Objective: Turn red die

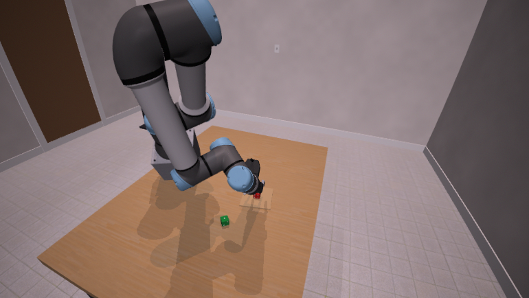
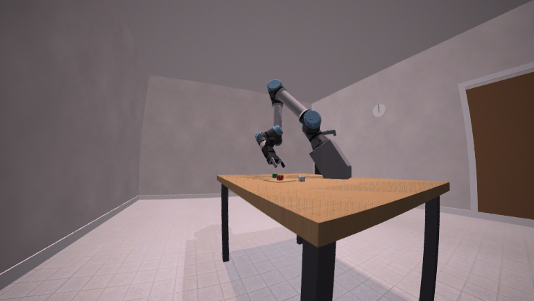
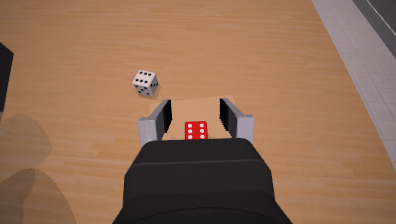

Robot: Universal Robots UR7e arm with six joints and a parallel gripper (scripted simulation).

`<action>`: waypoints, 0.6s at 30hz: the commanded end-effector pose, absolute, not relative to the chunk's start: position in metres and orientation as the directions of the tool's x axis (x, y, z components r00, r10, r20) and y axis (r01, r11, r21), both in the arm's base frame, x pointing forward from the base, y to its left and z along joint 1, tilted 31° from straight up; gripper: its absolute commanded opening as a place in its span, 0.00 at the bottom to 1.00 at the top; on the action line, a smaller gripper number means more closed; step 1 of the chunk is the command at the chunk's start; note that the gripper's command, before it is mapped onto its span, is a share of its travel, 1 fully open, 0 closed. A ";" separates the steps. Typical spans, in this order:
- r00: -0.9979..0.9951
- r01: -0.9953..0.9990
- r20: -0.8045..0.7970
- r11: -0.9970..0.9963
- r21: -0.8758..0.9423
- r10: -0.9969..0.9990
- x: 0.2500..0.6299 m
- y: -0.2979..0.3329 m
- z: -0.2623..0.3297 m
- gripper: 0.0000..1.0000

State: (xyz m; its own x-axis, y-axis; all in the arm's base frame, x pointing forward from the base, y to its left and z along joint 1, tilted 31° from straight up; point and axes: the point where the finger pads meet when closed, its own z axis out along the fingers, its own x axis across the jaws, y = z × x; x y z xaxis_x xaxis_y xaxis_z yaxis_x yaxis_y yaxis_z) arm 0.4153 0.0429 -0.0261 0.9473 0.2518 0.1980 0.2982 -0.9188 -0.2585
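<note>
The red die [image 3: 196, 130] lies flat on the tan mat [image 3: 196, 107] and shows six on top. It also shows in the top view [image 1: 256, 195] and the exterior view [image 2: 279, 177]. The white die [image 3: 145, 82] lies on the bare table behind the mat, also with six on top; it also shows in the exterior view [image 2: 301, 178]. My gripper [image 3: 195, 109] is open and empty, well above the red die, as the exterior view [image 2: 276, 161] shows. The mat lies flat [image 1: 256, 200].
A green die [image 1: 224, 220] lies on the table in front of the mat, also in the exterior view [image 2: 274, 175]. The robot base [image 2: 329, 159] stands at the table's back. The table edge [image 3: 345, 75] is to the right in the wrist view.
</note>
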 end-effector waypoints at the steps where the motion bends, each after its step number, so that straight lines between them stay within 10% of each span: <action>1: 0.947 0.296 0.193 -0.928 -0.226 0.255 0.415 0.044 -0.027 1.00; 18: 0.947 0.258 0.199 -0.966 -0.008 0.252 0.414 0.046 -0.025 1.00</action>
State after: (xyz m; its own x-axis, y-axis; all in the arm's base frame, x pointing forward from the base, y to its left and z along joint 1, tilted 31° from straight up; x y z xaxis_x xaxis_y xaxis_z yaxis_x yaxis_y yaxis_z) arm 0.4142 0.0458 -0.0253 0.9470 0.2538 0.1967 0.2671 -0.9627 -0.0438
